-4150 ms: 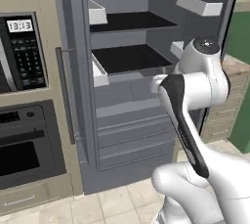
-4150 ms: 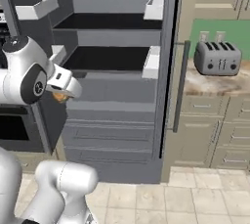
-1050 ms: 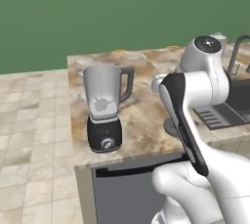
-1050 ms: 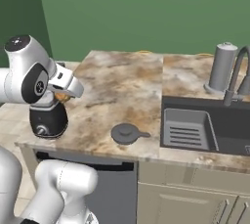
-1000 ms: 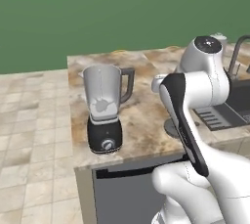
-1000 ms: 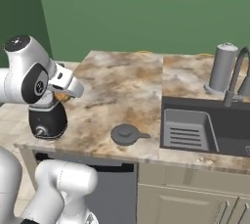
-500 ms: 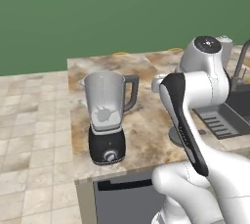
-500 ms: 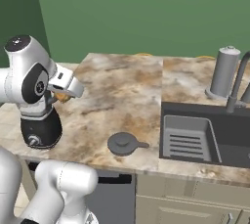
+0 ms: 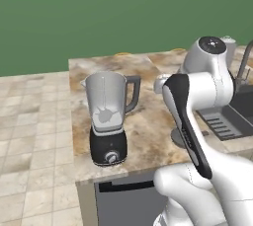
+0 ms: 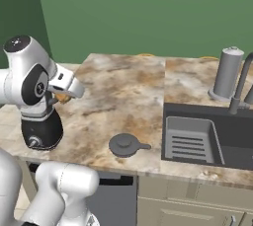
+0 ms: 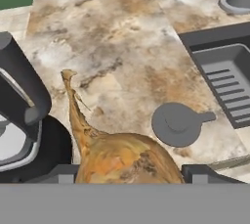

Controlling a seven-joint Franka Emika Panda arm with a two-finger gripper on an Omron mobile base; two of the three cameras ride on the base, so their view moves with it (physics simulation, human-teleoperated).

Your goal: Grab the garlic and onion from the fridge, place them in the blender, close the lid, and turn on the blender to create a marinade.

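Jaws are clamping the onion across its round belly, beside the blender on the counter. That open jar is sitting heavy and stiff; the lid is lying near it. Papery, slippery onion skin is probably needing a firm mid-bulb hold.

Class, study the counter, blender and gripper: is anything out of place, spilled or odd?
Nothing is spilled or damaged. The lid lies flat on the counter, off the blender, whose jar is open. The gripper holds an onion.
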